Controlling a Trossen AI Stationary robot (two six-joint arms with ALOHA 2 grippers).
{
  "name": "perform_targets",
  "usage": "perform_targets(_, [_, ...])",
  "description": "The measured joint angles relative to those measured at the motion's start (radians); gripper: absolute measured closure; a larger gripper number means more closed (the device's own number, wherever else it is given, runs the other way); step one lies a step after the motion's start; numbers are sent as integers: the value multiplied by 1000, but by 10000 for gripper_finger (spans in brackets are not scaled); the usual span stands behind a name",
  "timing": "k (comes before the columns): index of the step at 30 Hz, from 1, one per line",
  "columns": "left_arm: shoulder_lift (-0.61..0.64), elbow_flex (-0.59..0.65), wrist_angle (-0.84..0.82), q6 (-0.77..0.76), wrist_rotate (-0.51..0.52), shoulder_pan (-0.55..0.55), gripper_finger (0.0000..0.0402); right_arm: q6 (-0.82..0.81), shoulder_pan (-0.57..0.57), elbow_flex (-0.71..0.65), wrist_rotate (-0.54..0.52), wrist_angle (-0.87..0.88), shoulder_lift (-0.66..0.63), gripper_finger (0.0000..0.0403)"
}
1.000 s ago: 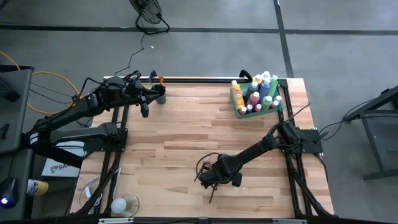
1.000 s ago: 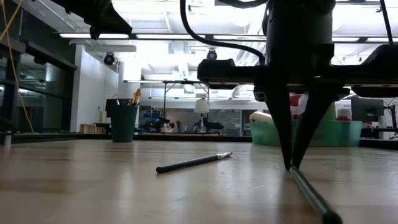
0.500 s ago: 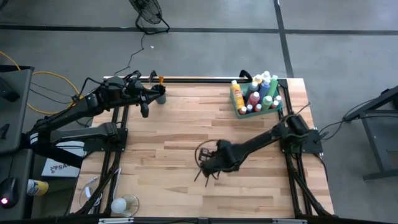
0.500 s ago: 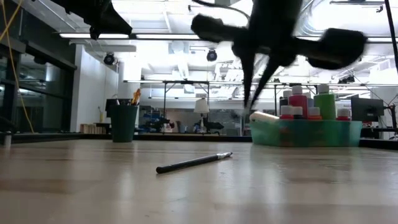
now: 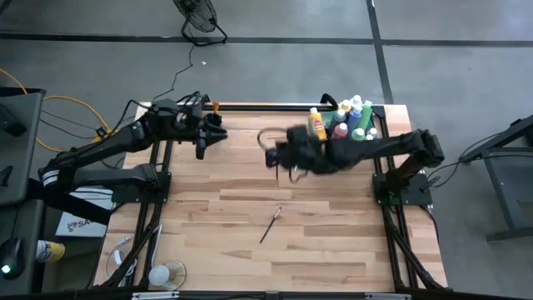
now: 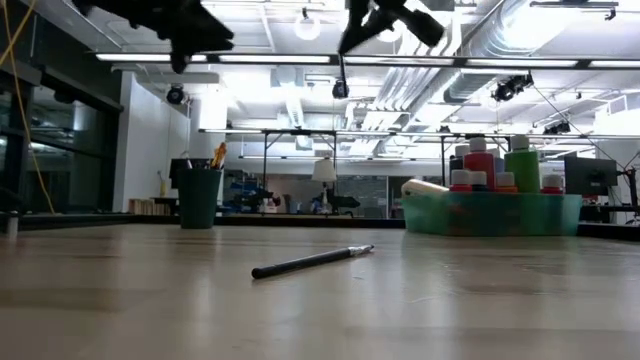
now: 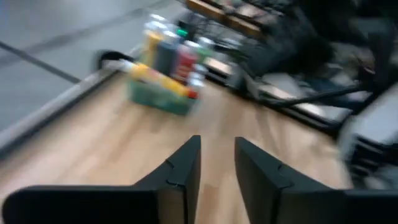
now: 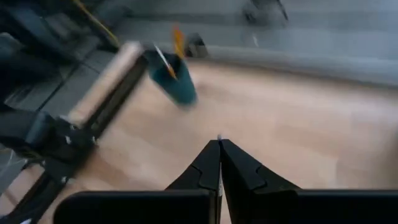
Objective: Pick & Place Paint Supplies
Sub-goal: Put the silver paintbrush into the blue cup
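Note:
My right gripper is shut on a thin dark paintbrush, high above the table's far middle; it also shows in the low view. A second paintbrush lies flat on the table in the near middle, seen also in the low view. The green tray at the far right holds several capped paint bottles. The dark cup with sticks in it stands at the far left. My left gripper hovers open and empty beside the cup. My right gripper pinches the paintbrush between its two shut fingers. Only the brush's short thin end shows past the fingertips; the fingers hide the rest. The brush is lifted clear of the table.
The cup stands ahead of my right gripper, with my left arm close by it. The tray is full of bottles. The bare wooden table lies between the arms.
My right gripper has taken one paintbrush off the table near its near edge, lifted it clear, and carried it up and toward the far edge, nearer the cup. The other paintbrush has stayed where it lay. My left gripper has shifted a little toward the table's right.

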State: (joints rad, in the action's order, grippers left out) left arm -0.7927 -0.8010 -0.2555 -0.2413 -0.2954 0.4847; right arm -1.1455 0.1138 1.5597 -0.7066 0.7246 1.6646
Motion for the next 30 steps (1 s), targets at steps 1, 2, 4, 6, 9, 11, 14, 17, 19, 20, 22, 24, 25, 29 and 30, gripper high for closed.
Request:
perform_targets(1, [-24, 0, 25, -14, -43, 0, 301, 102, -23, 0, 5, -49, -12, 399])
perform_targets(2, [-48, 0, 61, -24, -82, 0, 288, 201, -50, 0, 15, -115, -21, 399])
perform_targets(4, [-89, 0, 131, -60, -166, 0, 258, 376, -98, 0, 68, -213, -49, 399])
perform_targets(6, [-131, 0, 226, -91, -225, 0, 224, 514, -149, 0, 147, -327, -58, 399])
perform_targets(9, [-184, -1, 354, -156, -259, 0, 173, 650, -216, 0, 276, -422, -73, 399])
perform_targets(11, [-212, -1, 416, -190, -248, 0, 146, 703, -252, 1, 362, -484, -73, 399])
perform_targets(14, [-249, -9, 486, -209, -212, 0, 119, 751, -299, 0, 484, -522, -72, 399])
perform_targets(17, [-281, -48, 506, -201, -210, 0, 108, 790, -331, 0, 584, -550, -71, 399])
perform_targets(19, [-301, -73, 504, -184, -207, 0, 108, 812, -341, 0, 630, -575, -64, 399])
perform_targets(20, [-313, -87, 506, -177, -193, -1, 109, 818, -348, 0, 655, -593, -62, 399])
perform_targets(22, [-334, -104, 498, -168, -159, -1, 110, 832, -358, 0, 709, -622, -60, 399])
perform_targets(24, [-349, -118, 500, -156, -133, 0, 110, 843, -365, 0, 745, -649, -61, 399])
perform_targets(25, [-355, -123, 499, -156, -129, 0, 110, 853, -368, 0, 755, -651, -62, 399])
perform_targets(29, [-372, -137, 499, -155, -105, 0, 110, 863, -388, 0, 803, -657, -61, 399])
perform_targets(30, [-372, -140, 499, -155, -101, 0, 110, 864, -393, 0, 820, -662, -60, 399])
